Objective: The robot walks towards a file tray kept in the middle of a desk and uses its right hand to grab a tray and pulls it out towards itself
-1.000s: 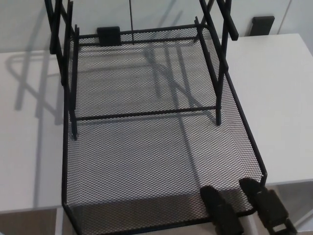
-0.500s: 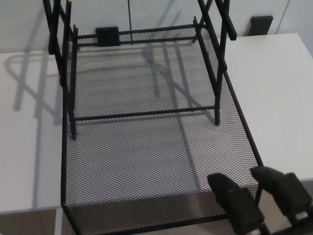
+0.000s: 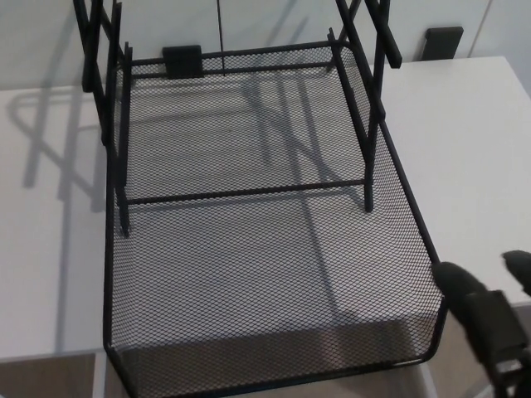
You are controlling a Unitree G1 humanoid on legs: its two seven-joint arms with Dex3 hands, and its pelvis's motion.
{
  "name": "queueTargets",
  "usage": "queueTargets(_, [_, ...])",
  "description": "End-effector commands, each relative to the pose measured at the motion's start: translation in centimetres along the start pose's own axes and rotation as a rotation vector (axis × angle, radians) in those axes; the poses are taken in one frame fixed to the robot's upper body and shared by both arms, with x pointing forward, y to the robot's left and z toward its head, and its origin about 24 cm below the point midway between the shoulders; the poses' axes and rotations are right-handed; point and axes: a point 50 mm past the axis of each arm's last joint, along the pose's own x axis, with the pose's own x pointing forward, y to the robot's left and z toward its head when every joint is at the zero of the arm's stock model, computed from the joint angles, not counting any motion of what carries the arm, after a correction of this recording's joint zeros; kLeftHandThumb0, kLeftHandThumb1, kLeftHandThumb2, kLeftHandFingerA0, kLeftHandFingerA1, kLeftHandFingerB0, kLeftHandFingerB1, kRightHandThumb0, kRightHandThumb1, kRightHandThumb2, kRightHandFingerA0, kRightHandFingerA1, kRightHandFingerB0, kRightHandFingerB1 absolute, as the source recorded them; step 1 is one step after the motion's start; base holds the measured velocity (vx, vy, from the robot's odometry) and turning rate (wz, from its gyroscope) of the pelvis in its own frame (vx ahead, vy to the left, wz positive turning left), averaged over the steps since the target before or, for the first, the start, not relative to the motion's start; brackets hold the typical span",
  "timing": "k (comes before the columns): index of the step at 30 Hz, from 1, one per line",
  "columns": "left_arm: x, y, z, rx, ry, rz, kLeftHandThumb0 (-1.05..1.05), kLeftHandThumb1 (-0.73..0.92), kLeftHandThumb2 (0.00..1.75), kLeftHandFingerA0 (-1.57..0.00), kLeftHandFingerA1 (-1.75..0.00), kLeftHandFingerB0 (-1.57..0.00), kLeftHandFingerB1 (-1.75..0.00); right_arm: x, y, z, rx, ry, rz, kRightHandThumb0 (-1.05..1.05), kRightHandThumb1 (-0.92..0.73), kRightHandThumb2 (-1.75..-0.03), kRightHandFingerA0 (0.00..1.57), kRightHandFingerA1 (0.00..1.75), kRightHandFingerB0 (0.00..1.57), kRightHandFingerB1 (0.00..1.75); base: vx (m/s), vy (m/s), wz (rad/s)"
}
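Head view of the pull-out step. The right hand [image 3: 489, 319] sits at the lower right of the picture, just outside the tray [image 3: 249, 274], beside its near right corner. Its fingers [image 3: 460, 286] are spread and hold nothing; whether one tip touches the corner rim cannot be settled from this angle, since the hand is partly cut off by the picture's edge. The left hand is not in view.

The tray is a black wire-mesh drawer lying to the left of the hand and running away from it. Its far half lies within the dark upright frame [image 3: 369, 108] of the file rack, while its near end juts past the edge of the white desk [image 3: 465, 157] towards the robot. It appears to be already drawn well out.

Handling, as a judgement: the mesh is probably light and fairly stiff, with a thin rigid rim wire bounding it. The mesh floor offers little to grip, and thick fingers would slide on it. The best hold is likely the low front wall or the rim near the corner closest to the hand, hooked from above. A pull from one corner could skew the tray in the frame, so a straight draw towards the robot seems wise.
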Motion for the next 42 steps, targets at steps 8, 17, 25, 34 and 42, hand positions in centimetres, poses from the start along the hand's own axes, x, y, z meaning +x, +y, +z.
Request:
queueTargets(8, [-0.7,0.7,-2.0,-0.005,0.071,0.036,-0.53,0.54,0.57,-0.62,-0.39,-0.54,-0.37,-7.7,-22.5,-17.7,0.453,0.096,-0.879,-0.82,-0.62,-0.63,0.21,0.72,0.3,0.57,0.0,0.0,0.0])
queueTargets(17, [-0.8,0.7,-1.9,-0.014,0.059,0.036,-0.52,0.54,0.57,-0.61,-0.39,-0.53,-0.37,-8.1,-15.2,-18.7,0.709,0.375,-0.236,-0.59,-0.46,-0.54,0.91,0.59,0.76,0.54,0.0,0.0,0.0])
queueTargets(25, [-0.6,0.5,-1.9,-0.037,0.052,0.037,-0.51,0.54,0.57,-0.62,-0.39,-0.53,-0.37,-8.3,-2.0,-14.9,0.852,0.502,0.536,-0.57,-0.36,-0.7,0.89,0.67,0.75,0.62,0.0,0.0,0.0])
queueTargets(34, [-0.6,0.3,-2.0,-0.009,0.051,0.044,-0.54,0.54,0.57,-0.64,-0.39,-0.55,-0.37,-7.4,7.4,-9.9,0.615,0.465,0.769,-0.59,-0.53,-0.56,1.12,0.85,1.04,0.74,0.0,0.0,0.0])
queueTargets(42, [-0.9,-0.8,-2.6,-0.03,0.044,0.042,-0.55,0.53,0.58,-0.65,-0.4,-0.54,-0.37,-9.6,11.9,-6.9,0.49,0.335,0.975,-0.64,-0.43,-0.78,0.91,0.65,0.79,0.61,0.0,0.0,0.0])
